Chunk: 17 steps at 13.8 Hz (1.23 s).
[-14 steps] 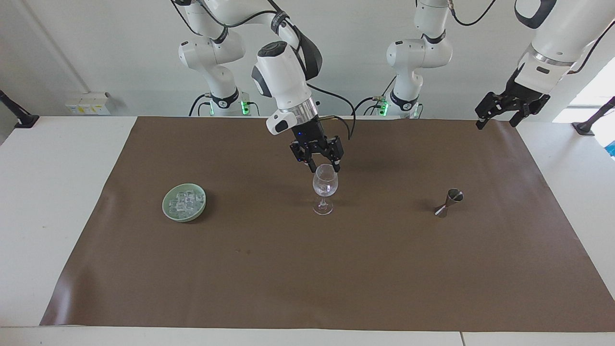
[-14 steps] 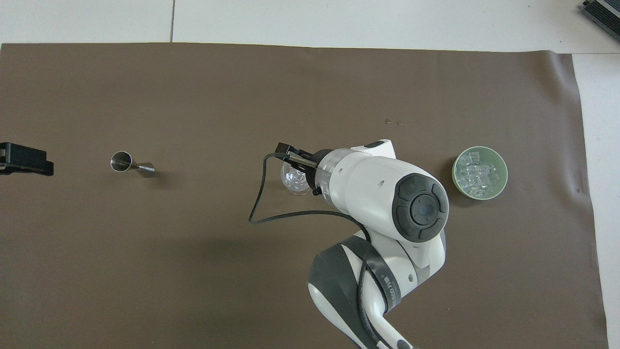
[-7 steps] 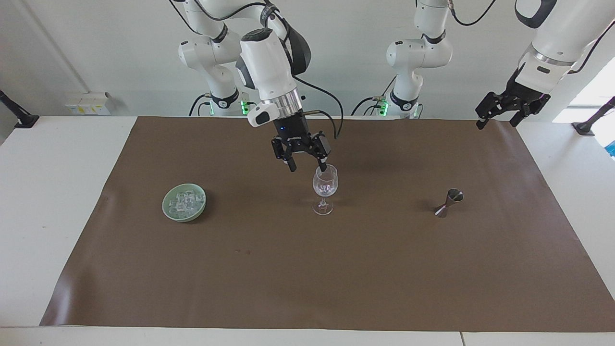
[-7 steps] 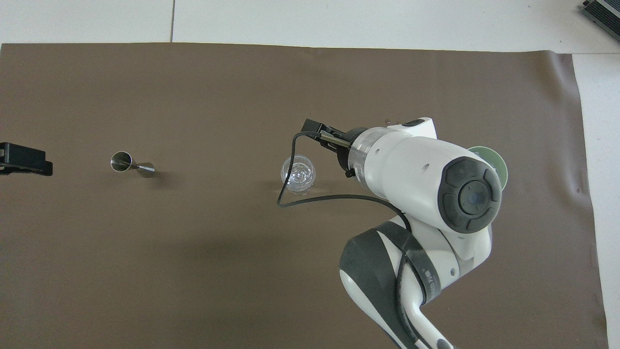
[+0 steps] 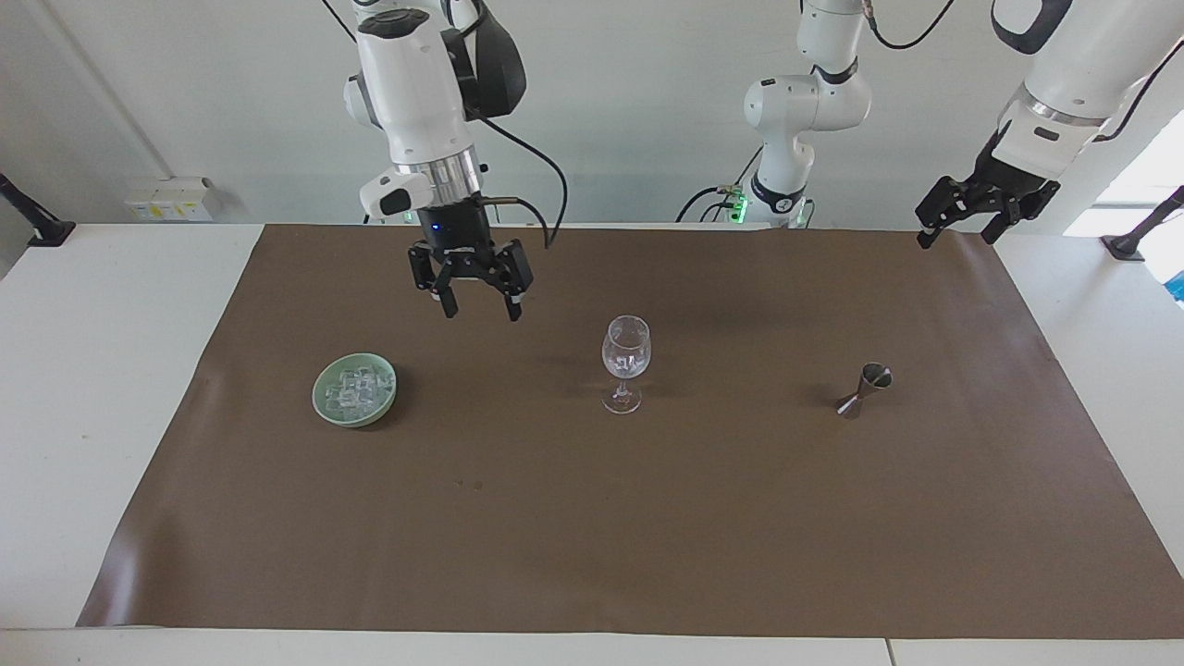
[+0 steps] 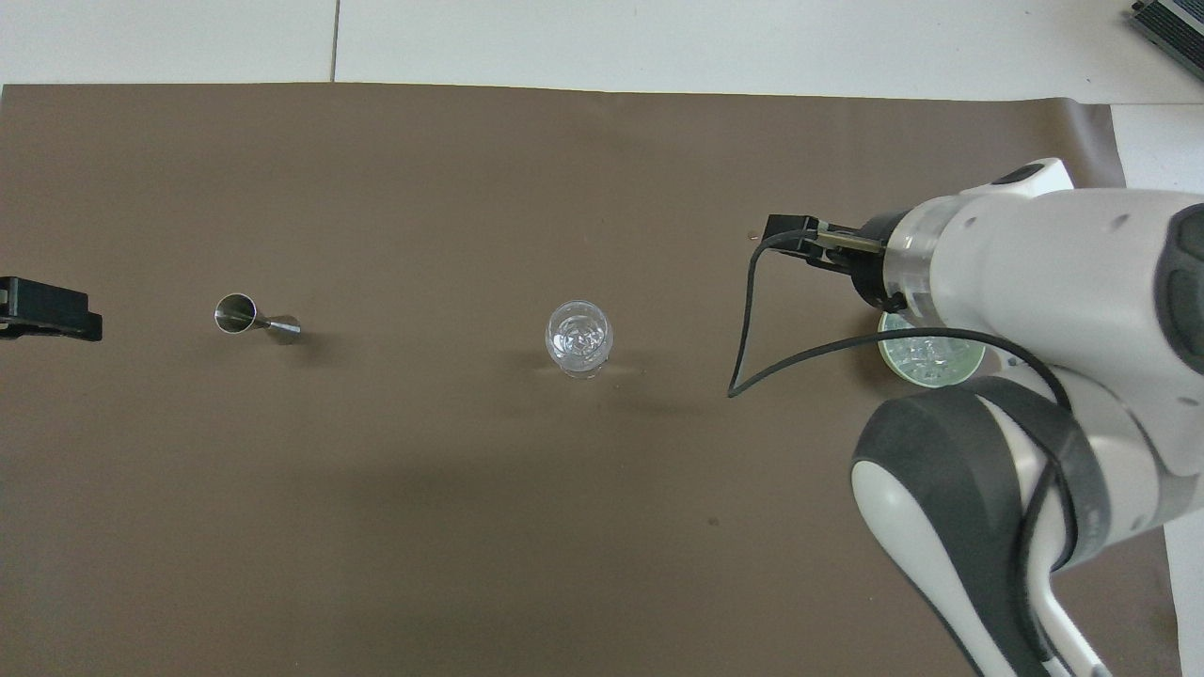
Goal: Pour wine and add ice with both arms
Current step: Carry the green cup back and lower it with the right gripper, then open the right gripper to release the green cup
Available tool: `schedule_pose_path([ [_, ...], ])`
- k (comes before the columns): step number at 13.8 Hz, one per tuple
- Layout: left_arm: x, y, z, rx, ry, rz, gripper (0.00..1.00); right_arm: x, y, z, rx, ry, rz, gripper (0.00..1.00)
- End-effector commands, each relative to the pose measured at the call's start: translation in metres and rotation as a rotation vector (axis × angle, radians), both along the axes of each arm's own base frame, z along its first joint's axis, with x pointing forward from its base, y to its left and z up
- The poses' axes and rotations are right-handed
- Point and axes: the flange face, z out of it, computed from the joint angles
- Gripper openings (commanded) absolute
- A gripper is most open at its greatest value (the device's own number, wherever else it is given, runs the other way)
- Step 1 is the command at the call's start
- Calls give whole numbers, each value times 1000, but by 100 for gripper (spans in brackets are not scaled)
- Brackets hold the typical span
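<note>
Brown mat (image 5: 592,518): wine glass (image 5: 626,363) upright, rim up.

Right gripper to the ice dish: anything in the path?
Nothing visible. The right gripper hangs open and empty over bare mat, between the wine glass and the green dish holding the ice. The jigger lies toward the left arm's end; the left gripper waits, open.

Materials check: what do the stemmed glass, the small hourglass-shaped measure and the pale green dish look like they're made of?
Stemmed wine glass: clear glass or clear plastic; the brown mat shows through it, with bright glints.
Small hourglass-shaped measure: probably polished steel; grey and mirror-like.
Pale green round dish: likely glazed ceramic, possibly plastic; opaque with a soft sheen.
</note>
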Motion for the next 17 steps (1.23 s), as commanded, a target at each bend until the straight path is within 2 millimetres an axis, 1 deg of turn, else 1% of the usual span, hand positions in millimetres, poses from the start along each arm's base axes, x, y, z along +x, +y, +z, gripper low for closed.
schedule_pose_path([
  [1,-8,2,-1,7,-5,0,100,0,-37,27,-55,51,24,100],
  [4,-8,3,-1,7,-5,1,100,-4,-68,34,-78,133,25,100],
  [5,-8,2,-1,7,-3,-2,100,-7,-76,44,-86,156,34,100],
  [6,-8,3,-1,7,-5,1,100,-7,-91,53,-88,173,27,100],
  [7,-8,3,-1,7,-5,1,100,-8,-107,59,-92,180,26,100],
  [8,-8,2,-1,7,-5,0,100,-10,-118,60,-95,199,32,100],
  [9,-8,2,-1,7,-5,-2,100,-12,-125,67,-98,208,40,100],
  [11,-8,2,-1,7,-5,-2,100,-18,-135,79,-103,235,51,100],
  [12,-8,2,-1,7,-5,0,100,-19,-137,78,-106,245,67,100],
  [14,-8,2,-1,7,-5,0,100,-20,-137,74,-115,227,84,100],
  [15,-8,2,-1,7,-5,0,100,-21,-138,67,-119,215,89,100],
  [17,-8,2,-1,7,-5,0,100,-32,-141,56,-132,238,98,100],
])
